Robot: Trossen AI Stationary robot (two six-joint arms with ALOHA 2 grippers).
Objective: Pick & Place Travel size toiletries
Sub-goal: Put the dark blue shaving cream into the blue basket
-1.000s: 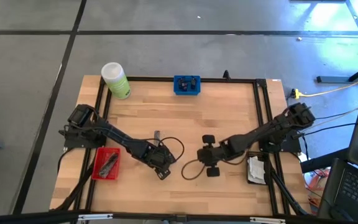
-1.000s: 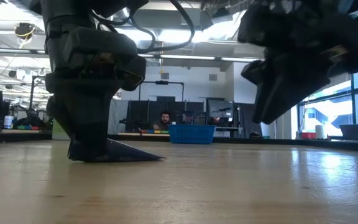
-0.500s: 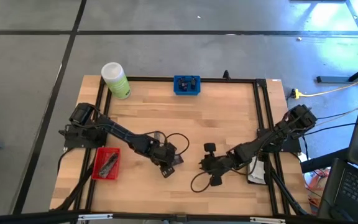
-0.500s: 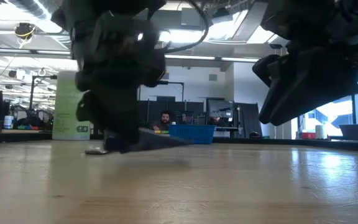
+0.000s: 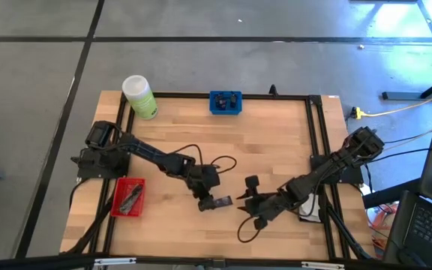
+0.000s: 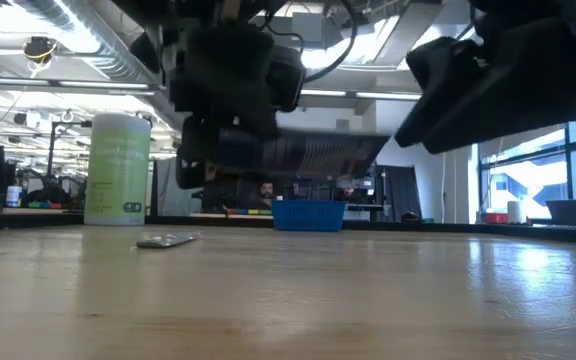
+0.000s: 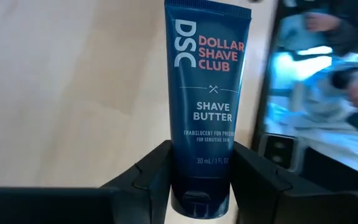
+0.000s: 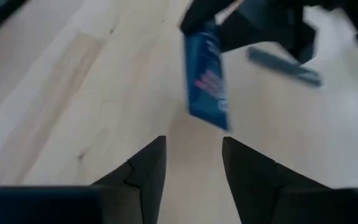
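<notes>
A dark navy tube (image 7: 205, 87) printed "Shave Butter" is in my left gripper (image 7: 197, 171), which is shut on it. In the high view the left gripper (image 5: 205, 193) hangs over the table's middle, toward the near edge, and the tube (image 5: 220, 201) points at my right gripper (image 5: 247, 202). That right gripper (image 8: 194, 158) is open and touches nothing, a short way from the tube (image 8: 207, 84). A slim grey tube (image 8: 284, 65) lies flat on the wood (image 6: 168, 240). My left gripper pinches the navy tube by its cap end (image 7: 199, 186) between the two fingers (image 7: 154, 177). The tube runs forward along the fingers, away from the wrist. It hangs about level and lifted clear of the table (image 6: 308, 155).
A red tray (image 5: 128, 197) with dark items sits near the left edge. A blue tray (image 5: 225, 101) and a big light-green bottle (image 5: 139, 96) stand at the far edge. White items (image 5: 308, 204) lie by the right frame rail. Bare wood spreads across the far middle.
The left gripper has moved toward the table's right and near edge and risen, lifting the navy tube off the wood until it hangs level and clear. The right gripper has drawn back toward the near edge. The slim grey tube has stayed where it was.
</notes>
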